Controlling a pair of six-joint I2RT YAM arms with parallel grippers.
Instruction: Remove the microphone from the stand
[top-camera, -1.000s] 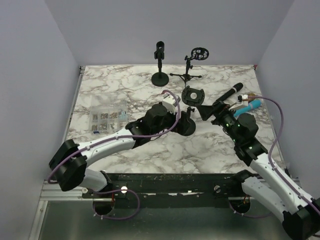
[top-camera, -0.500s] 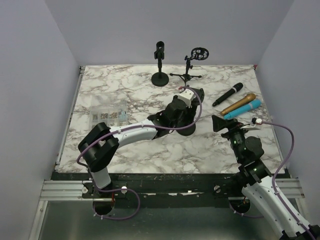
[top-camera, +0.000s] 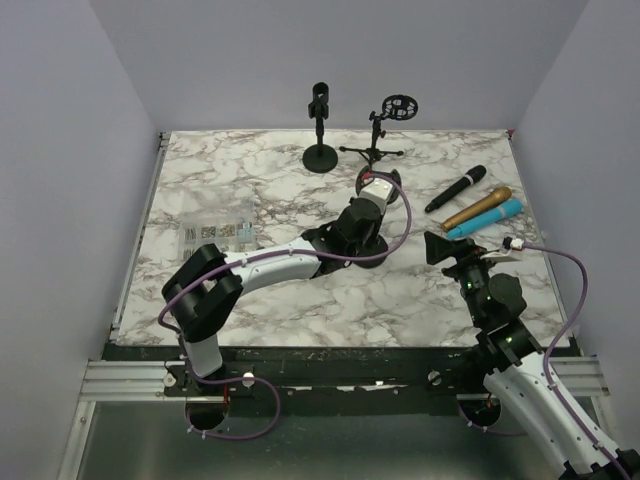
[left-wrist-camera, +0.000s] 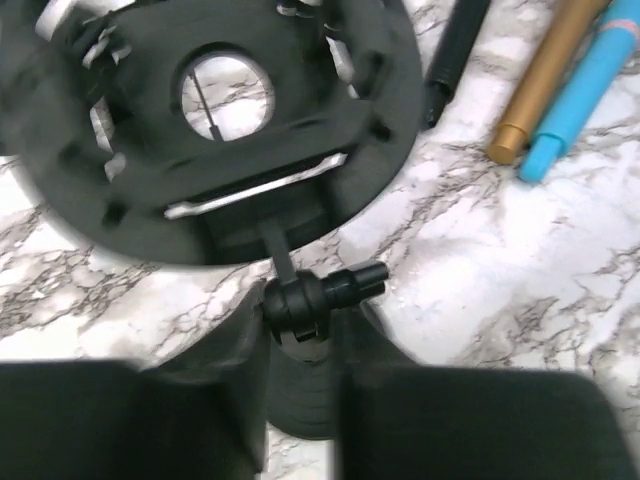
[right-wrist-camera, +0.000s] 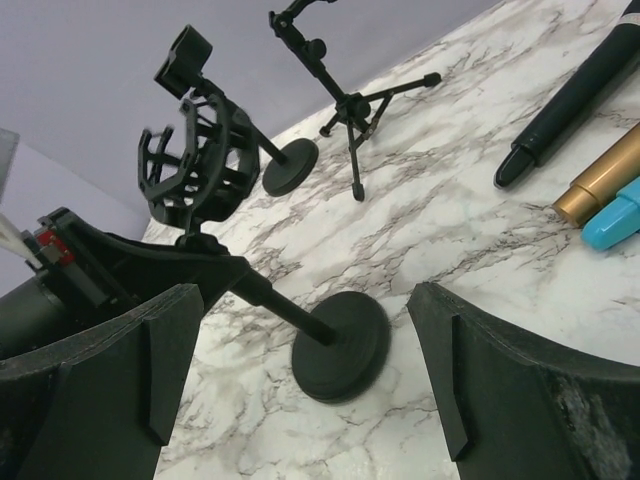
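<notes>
Right fingers (right-wrist-camera: 490, 400) gape empty, black microphone (right-wrist-camera: 575, 100) lying well beyond them; left fingers (left-wrist-camera: 480, 420) clamp the stand (right-wrist-camera: 340, 345).

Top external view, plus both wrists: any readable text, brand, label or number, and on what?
None readable in any view.
Black handheld microphone, gold microphone, blue microphone, black shock-mount stand: no markings visible.
Clear plastic parts box: contents too small to read.

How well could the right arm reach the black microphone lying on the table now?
Probably well. The black microphone lies bare on the table beyond the open right gripper, with nothing between them; the left gripper is away at the stand.
</notes>
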